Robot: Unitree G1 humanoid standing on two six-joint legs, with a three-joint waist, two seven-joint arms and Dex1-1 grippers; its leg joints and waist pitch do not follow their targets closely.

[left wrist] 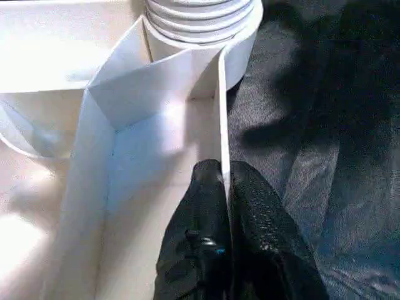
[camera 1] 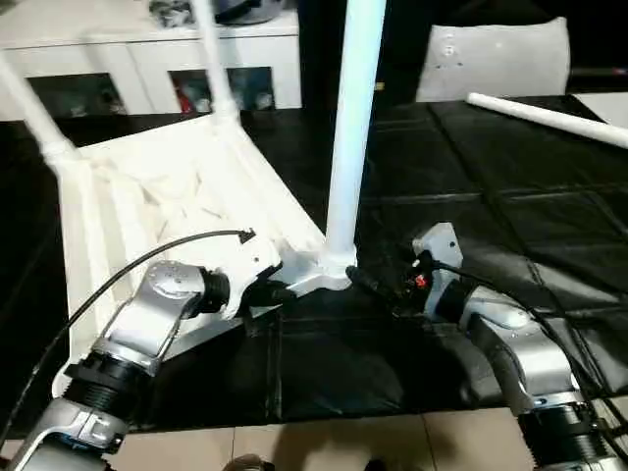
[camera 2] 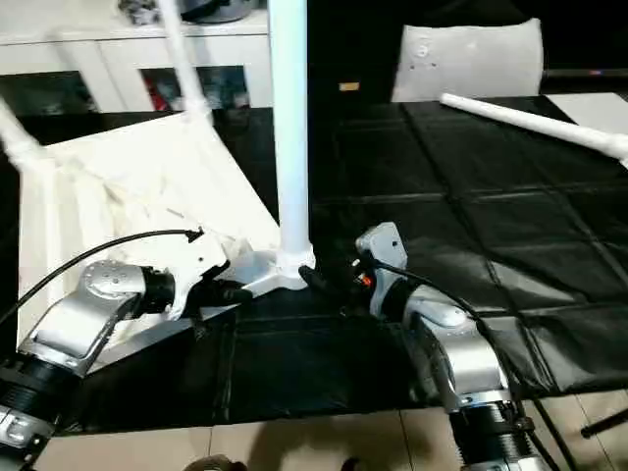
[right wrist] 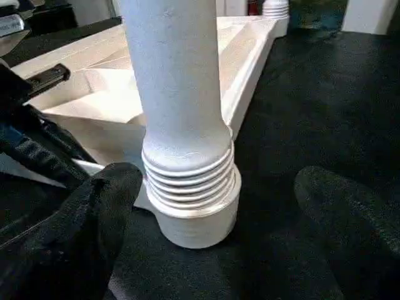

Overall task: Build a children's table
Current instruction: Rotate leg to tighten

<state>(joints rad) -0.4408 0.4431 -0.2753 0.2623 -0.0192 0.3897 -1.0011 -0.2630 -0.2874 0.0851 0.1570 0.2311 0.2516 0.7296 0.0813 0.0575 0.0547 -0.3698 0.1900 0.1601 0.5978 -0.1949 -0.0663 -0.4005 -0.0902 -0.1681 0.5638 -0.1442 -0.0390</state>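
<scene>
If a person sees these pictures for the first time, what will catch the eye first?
The tall white leg standing in the near corner socket of the upturned table top. The left tool pinches the top's rim beside it; the right tool is open around the socket. One spare leg lies far right.

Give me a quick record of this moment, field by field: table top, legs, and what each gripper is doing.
table top: table top upside down on the black mat, ribbed underside up
legs fitted: three stand in corner sockets; nearest is the near leg
legs left: loose leg lying on the mat
left gripper: left gripper shut on the table top's rim
right gripper: right gripper open, fingers either side of the near leg's threaded base
</scene>
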